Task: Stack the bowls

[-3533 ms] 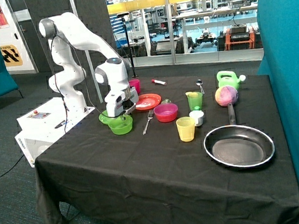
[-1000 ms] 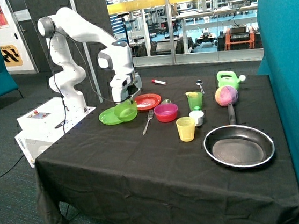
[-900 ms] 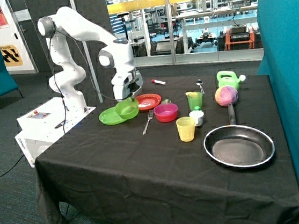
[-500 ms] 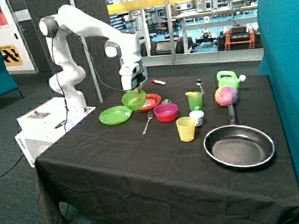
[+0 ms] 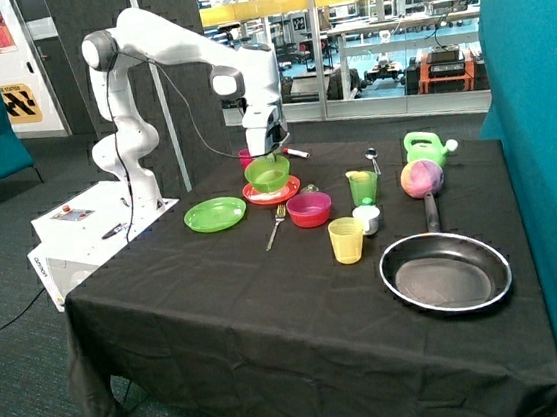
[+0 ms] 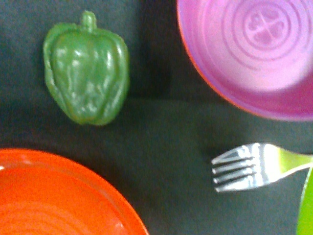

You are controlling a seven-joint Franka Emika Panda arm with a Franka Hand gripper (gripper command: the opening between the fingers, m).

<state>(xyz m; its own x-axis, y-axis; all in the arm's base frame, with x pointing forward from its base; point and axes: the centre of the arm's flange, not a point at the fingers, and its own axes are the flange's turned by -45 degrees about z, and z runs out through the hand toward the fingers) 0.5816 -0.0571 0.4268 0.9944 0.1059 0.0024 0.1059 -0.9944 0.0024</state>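
While we carried the green bowl (image 5: 268, 174) clamped in the pincer (image 5: 268, 155), the purple bowl (image 5: 310, 209) lay below, beside the fork (image 6: 254, 167); next we needed to lower it there.

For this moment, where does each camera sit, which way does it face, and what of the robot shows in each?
Outside view: stands apart off a table corner, looking across the black table toward the glass wall; the whole white arm shows, its gripper holding the lime green bowl above the red plate.
Wrist view: on the arm's wrist, looking straight down at the cloth; none of the robot shows, only a lime green edge at the frame border.
Shared: the red plate, the purple bowl and the fork.
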